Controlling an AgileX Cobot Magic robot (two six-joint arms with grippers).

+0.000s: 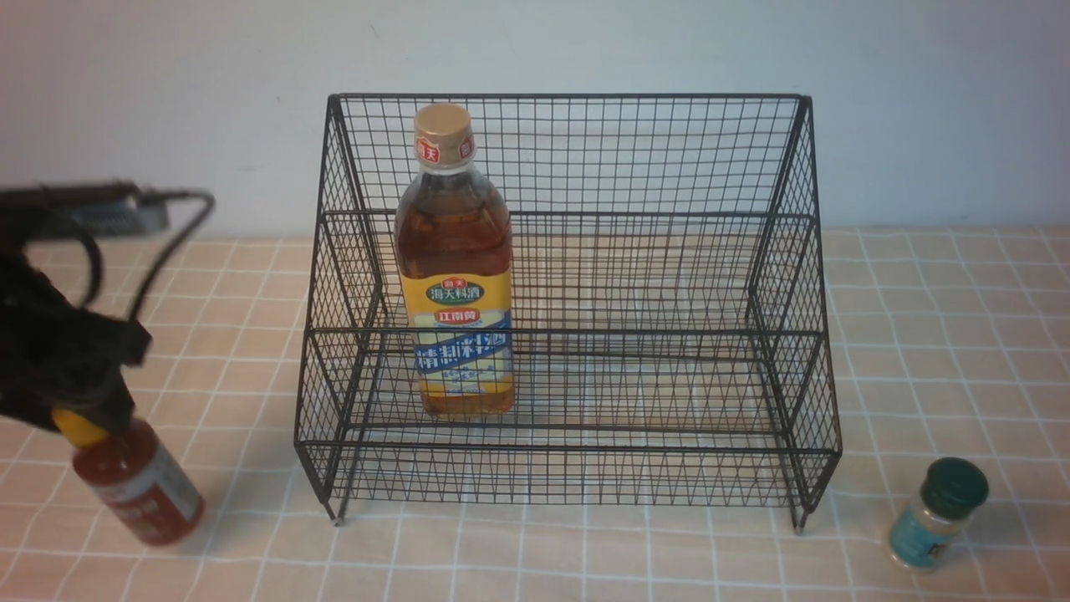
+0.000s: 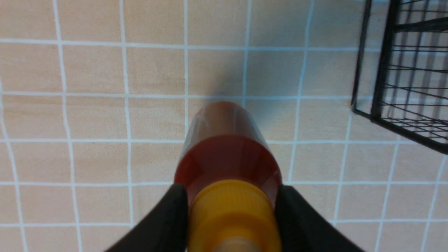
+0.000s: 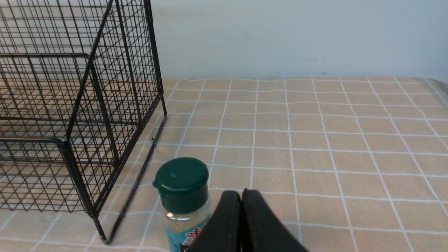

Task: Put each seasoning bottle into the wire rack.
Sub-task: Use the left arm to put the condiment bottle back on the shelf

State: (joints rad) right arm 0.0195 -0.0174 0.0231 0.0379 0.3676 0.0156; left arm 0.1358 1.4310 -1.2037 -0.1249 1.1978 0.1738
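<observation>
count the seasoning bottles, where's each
3. The tall amber bottle stands inside the wire rack; the red sauce bottle is left of it, flanked by the left gripper; the teal shaker sits by its right front foot. None look hidden.

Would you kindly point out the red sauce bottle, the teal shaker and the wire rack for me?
red sauce bottle (image 1: 138,489), front view, on its labelled body.
teal shaker (image 1: 936,512), front view, just below its green lid.
wire rack (image 1: 635,150), front view, on its grid back.
</observation>
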